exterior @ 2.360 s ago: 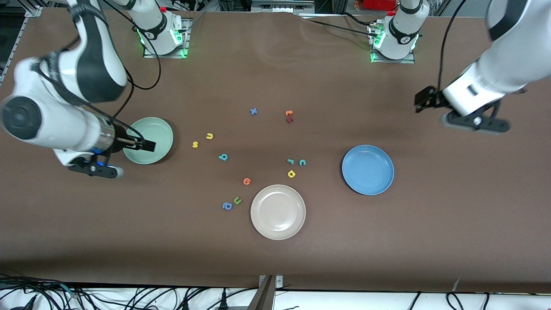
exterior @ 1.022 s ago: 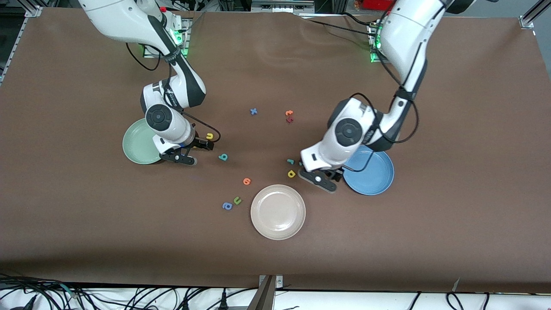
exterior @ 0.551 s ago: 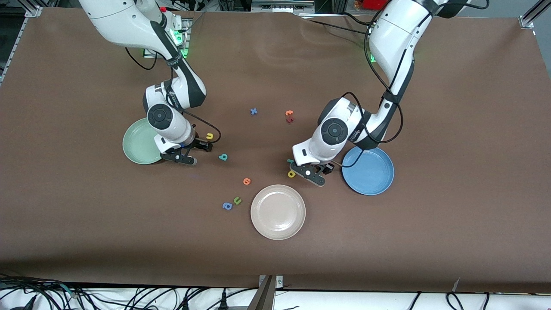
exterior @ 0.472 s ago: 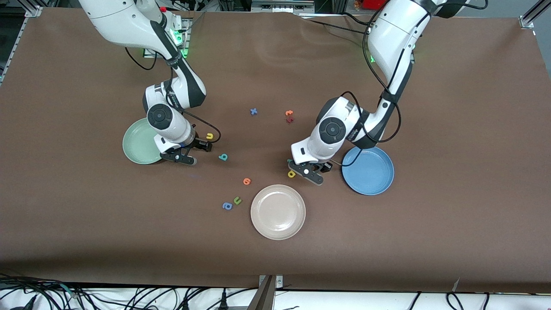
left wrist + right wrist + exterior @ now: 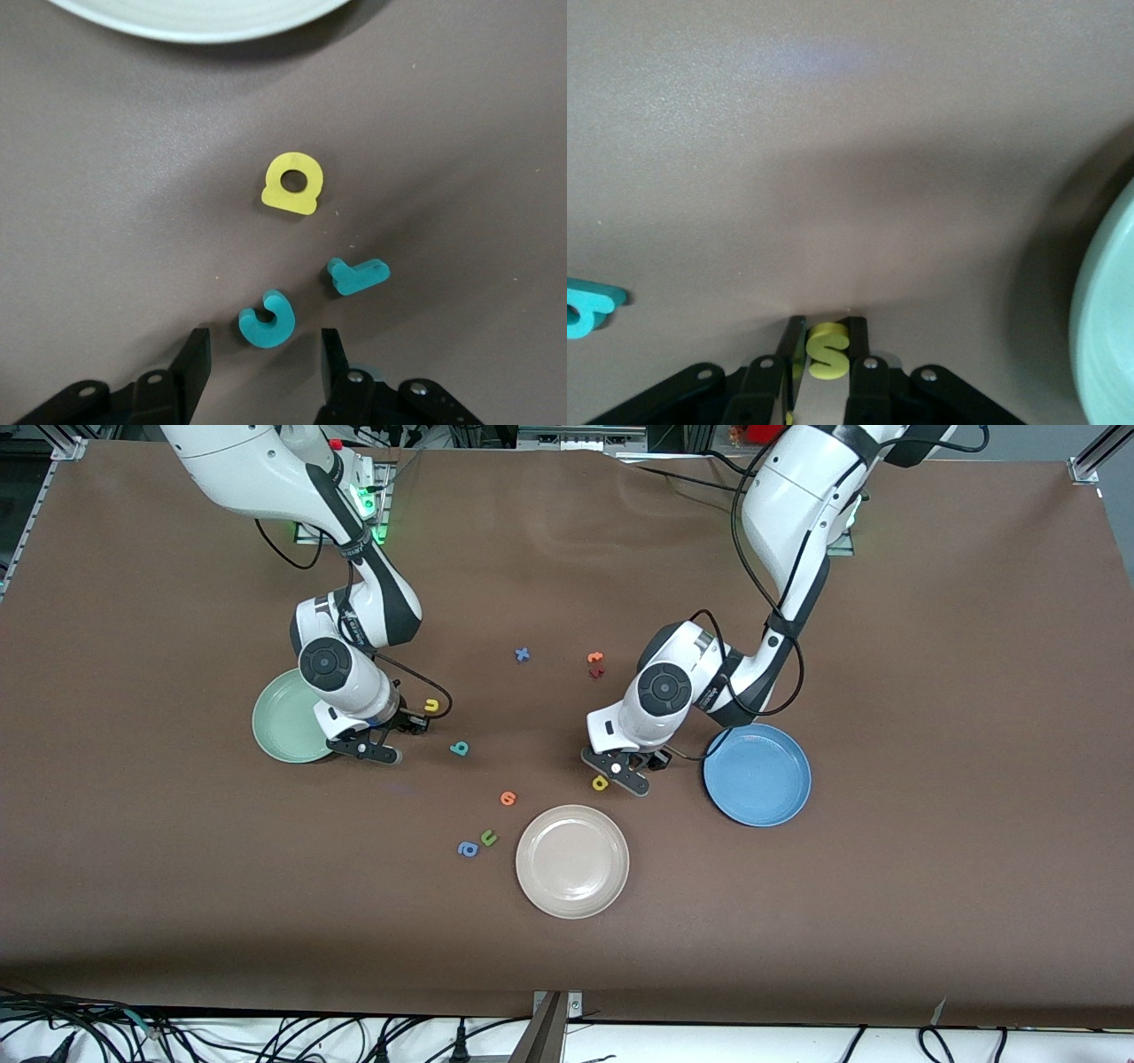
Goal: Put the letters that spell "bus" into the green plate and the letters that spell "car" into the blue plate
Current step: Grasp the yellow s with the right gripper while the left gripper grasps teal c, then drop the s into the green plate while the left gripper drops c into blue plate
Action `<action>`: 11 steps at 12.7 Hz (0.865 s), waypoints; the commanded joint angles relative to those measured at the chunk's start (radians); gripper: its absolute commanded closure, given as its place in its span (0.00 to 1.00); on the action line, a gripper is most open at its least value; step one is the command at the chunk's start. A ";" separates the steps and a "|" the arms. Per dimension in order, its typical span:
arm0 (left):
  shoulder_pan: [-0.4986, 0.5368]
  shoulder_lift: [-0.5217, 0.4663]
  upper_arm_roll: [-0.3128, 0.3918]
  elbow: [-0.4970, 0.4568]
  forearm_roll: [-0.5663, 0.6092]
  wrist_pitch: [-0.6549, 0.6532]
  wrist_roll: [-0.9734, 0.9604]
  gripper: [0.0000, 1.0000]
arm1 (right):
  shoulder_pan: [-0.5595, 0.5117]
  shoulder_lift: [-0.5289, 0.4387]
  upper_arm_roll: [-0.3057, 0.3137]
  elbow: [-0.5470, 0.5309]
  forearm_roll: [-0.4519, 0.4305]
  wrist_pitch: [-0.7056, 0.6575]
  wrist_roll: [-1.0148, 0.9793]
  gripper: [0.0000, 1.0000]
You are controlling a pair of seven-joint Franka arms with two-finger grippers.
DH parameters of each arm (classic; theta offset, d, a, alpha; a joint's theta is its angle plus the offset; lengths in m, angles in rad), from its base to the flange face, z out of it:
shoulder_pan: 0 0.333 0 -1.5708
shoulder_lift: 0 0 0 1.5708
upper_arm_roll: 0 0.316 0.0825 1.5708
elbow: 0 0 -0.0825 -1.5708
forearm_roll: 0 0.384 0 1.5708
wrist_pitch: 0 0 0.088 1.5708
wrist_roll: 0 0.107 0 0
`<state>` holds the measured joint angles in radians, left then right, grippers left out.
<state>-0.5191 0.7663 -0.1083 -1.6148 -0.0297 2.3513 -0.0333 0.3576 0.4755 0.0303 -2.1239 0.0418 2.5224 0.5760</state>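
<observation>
Now — right claw (image 5: 827,341): low on the surface (image 5: 930,824) just beside the green plate (image 5: 283,731), fingers closed tight on the yellow "s" (image 5: 828,351).
Left claw (image 5: 264,343): low between the blue plate (image 5: 757,775) and the beige plate (image 5: 572,864), fingers part open, one on each side of the teal "c" (image 5: 266,319) – a gap shows on both sides, so nothing is gripped.
"bus" letters: "s" in the right claw; yellow "u" (image 5: 431,706) on the surface beside that claw; teal "b" (image 5: 459,748) a little nearer the front camera, toward the middle.
"car" letters: "c" between the left fingertips; teal "r" (image 5: 359,274) just beside it, apart; yellow "a" (image 5: 292,184) near both, toward the beige plate.
Plates: none of the three holds a letter.
Other letters: orange letter (image 5: 508,798), green "u" (image 5: 488,837) and blue "a" (image 5: 467,849) lie on the surface toward the front camera.
</observation>
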 commanded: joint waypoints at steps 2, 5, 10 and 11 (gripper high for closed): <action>-0.006 0.021 0.007 0.018 -0.004 0.025 0.007 0.43 | -0.006 -0.015 -0.001 0.001 -0.010 -0.072 0.008 0.92; -0.006 0.037 0.007 0.021 -0.004 0.069 0.013 0.50 | -0.008 -0.103 -0.071 0.097 -0.011 -0.346 -0.054 0.92; -0.006 0.034 0.007 0.018 -0.004 0.068 0.016 0.85 | -0.008 -0.124 -0.312 0.115 -0.011 -0.470 -0.445 0.92; -0.004 0.028 0.007 0.018 -0.004 0.062 0.015 0.88 | -0.008 -0.111 -0.338 0.108 -0.013 -0.462 -0.481 0.92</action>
<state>-0.5186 0.7746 -0.1026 -1.6105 -0.0294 2.4013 -0.0315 0.3472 0.3469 -0.2699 -1.9957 0.0384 2.0541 0.1774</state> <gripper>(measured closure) 0.705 0.775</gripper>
